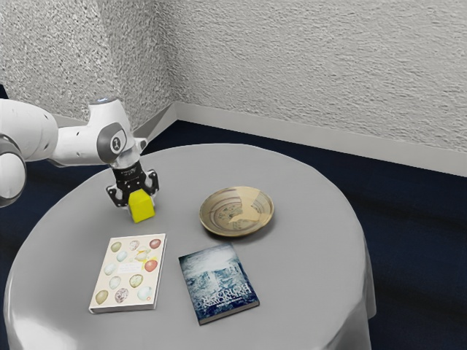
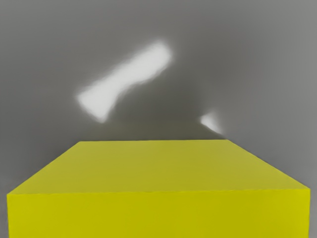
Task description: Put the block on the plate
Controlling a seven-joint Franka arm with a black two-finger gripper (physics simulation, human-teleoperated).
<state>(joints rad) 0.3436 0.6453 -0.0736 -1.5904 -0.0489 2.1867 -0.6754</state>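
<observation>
Yellow block (image 1: pixel 141 207) pinched in the black gripper (image 1: pixel 142 205): in the exterior view the two fingers stand against opposite sides of it, and the hand points down. Taking the plate (image 1: pixel 213 224) as the clock's centre in that view, the block is at nine o'clock, well apart from the plate. The egg-patterned book (image 1: pixel 128 275) lies at eight o'clock and the blue book (image 1: pixel 218 283) just past six, all on the round grey table (image 1: pixel 292 292). The white arm (image 1: pixel 79 145) reaches in from ten o'clock.

In the wrist view the block sits close under the hand, one broad face and a nearer side showing. Beyond it is a blurred grey surface with two pale patches of light.
</observation>
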